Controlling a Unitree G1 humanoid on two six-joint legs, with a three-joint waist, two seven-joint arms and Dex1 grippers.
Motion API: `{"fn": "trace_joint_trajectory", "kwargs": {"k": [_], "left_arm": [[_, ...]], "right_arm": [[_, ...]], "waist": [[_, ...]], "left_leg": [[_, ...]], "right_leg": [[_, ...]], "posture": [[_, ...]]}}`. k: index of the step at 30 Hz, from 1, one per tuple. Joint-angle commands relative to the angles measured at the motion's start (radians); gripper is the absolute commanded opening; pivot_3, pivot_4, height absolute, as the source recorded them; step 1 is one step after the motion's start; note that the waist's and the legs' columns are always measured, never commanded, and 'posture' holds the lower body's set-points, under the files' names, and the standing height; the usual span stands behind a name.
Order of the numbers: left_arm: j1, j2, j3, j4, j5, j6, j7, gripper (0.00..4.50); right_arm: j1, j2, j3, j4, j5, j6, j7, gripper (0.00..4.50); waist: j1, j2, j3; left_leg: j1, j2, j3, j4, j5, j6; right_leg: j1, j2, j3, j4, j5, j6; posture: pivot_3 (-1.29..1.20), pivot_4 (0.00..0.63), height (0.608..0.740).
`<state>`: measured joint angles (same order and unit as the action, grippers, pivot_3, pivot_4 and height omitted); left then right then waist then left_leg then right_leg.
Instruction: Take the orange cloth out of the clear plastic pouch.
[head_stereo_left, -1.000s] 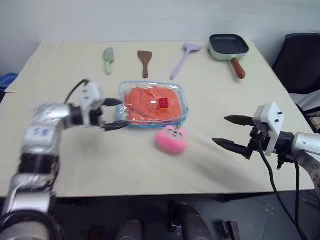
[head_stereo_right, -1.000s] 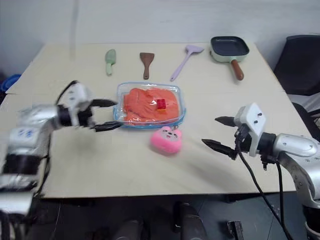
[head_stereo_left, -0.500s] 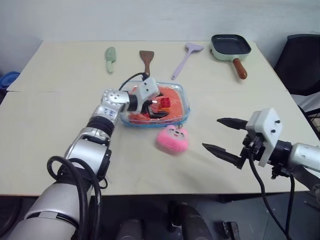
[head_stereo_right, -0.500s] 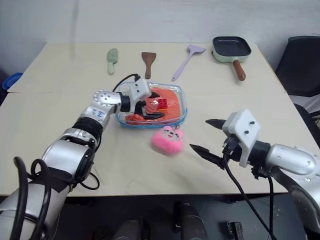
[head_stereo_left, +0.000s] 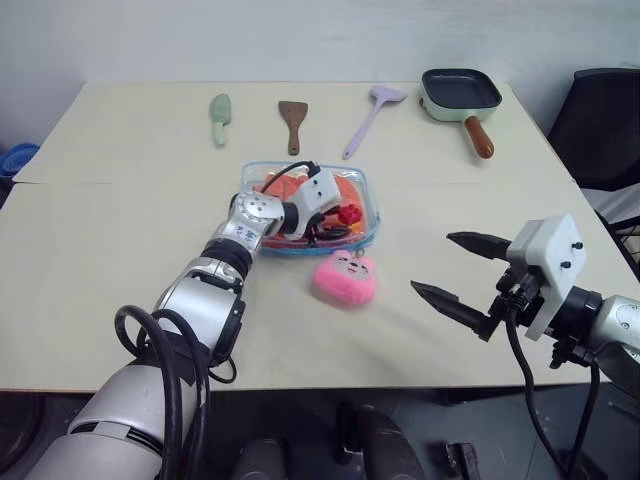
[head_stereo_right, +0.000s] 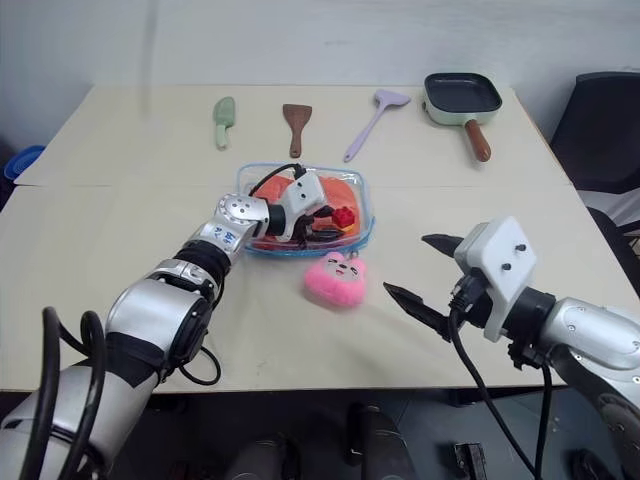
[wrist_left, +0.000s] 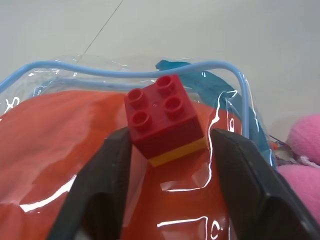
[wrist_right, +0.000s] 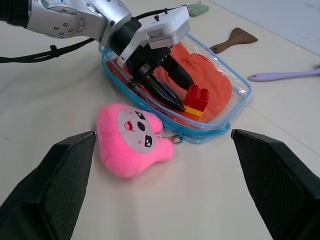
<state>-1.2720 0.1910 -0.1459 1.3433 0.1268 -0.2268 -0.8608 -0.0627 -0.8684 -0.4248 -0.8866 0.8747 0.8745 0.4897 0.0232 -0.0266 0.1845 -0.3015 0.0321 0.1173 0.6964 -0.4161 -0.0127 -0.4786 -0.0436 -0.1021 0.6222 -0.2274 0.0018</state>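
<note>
Left gripper (wrist_left: 167, 150) closing narrowly around red block (wrist_left: 164, 118) sitting atop clear plastic pouch (head_stereo_left: 366, 226), clearing access to orange cloth (wrist_left: 60, 140); right gripper (head_stereo_left: 462, 270) waiting wide, near right.

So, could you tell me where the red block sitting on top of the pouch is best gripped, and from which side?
Probably by its two flat opposite side walls, coming in low over the clear plastic pouch from the robot's left, as the left gripper does now. The red block stands studs-up on the pouch over the orange cloth, so its sides are free, and the fingers already flank them.
</note>
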Motion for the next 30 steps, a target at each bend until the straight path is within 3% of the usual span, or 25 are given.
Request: {"fn": "trace_joint_trajectory", "kwargs": {"k": [1, 8, 14, 18, 21, 23, 27, 30], "left_arm": [[-0.023, 0.004, 0.012, -0.018, 0.009, 0.000, -0.043, 1.45], [-0.008, 0.065, 0.044, -0.055, -0.021, -0.014, -0.166, 1.45], [0.082, 0.238, 0.145, -0.244, -0.113, 0.020, -0.229, 1.45], [0.350, 0.415, 0.232, -0.647, -0.177, 0.213, -0.203, 1.45], [0.665, 0.564, 0.379, -0.982, -0.213, 0.381, -0.135, 1.45], [0.834, 0.626, 0.485, -1.111, -0.234, 0.463, -0.092, 1.45], [1.139, 0.657, 0.753, -1.268, -0.267, 0.575, 0.007, 1.45], [1.239, 0.628, 0.826, -1.313, -0.279, 0.610, 0.083, 1.45]], "right_arm": [[0.009, -0.025, -0.023, -0.031, 0.016, -0.010, 0.002, 4.50], [-0.032, -0.055, 0.026, 0.019, 0.019, -0.035, 0.055, 4.50], [-0.219, -0.026, 0.218, 0.144, -0.016, -0.072, 0.128, 4.50], [-0.296, -0.007, 0.340, 0.226, -0.063, -0.120, 0.233, 4.50], [-0.353, 0.019, 0.410, 0.306, -0.104, -0.157, 0.303, 4.50], [-0.380, 0.033, 0.438, 0.347, -0.126, -0.177, 0.344, 4.50], [-0.438, 0.066, 0.506, 0.435, -0.172, -0.221, 0.440, 4.50], [-0.472, 0.097, 0.538, 0.485, -0.203, -0.244, 0.480, 4.50]], "waist": [[0.000, 0.000, 0.000], [-0.003, 0.000, 0.000], [-0.023, 0.000, 0.000], [-0.042, 0.000, 0.000], [-0.057, 0.000, 0.000], [-0.051, 0.000, 0.000], [-0.040, 0.000, 0.000], [-0.014, 0.000, 0.000]], "left_leg": [[0.000, 0.000, 0.000, 0.000, 0.000, 0.000], [0.000, 0.000, 0.000, 0.000, 0.000, 0.000], [0.001, 0.001, -0.001, 0.000, 0.000, 0.000], [0.003, 0.003, -0.004, -0.003, 0.000, 0.000], [0.001, 0.010, -0.005, -0.001, 0.000, -0.001], [0.000, 0.012, -0.005, 0.001, -0.001, -0.002], [0.000, 0.013, -0.006, 0.002, -0.002, -0.001], [0.001, 0.012, -0.007, 0.003, -0.003, 0.001]], "right_leg": [[0.000, 0.000, 0.000, 0.000, 0.000, 0.000], [0.000, 0.000, 0.000, 0.000, 0.000, 0.000], [-0.001, 0.000, 0.000, 0.004, 0.000, 0.000], [-0.001, 0.001, 0.002, 0.004, 0.000, -0.001], [-0.003, 0.001, 0.001, 0.005, 0.000, -0.001], [-0.003, 0.001, 0.001, 0.005, -0.001, -0.001], [-0.002, 0.000, 0.000, 0.004, -0.001, -0.002], [-0.001, -0.001, -0.001, 0.002, -0.001, -0.002]], "posture": [[0.00, 0.150, 0.740], [0.00, 0.150, 0.740], [0.00, 0.150, 0.740], [0.00, 0.150, 0.740], [0.00, 0.150, 0.740], [0.00, 0.150, 0.740], [0.00, 0.150, 0.740], [0.00, 0.150, 0.740]]}}
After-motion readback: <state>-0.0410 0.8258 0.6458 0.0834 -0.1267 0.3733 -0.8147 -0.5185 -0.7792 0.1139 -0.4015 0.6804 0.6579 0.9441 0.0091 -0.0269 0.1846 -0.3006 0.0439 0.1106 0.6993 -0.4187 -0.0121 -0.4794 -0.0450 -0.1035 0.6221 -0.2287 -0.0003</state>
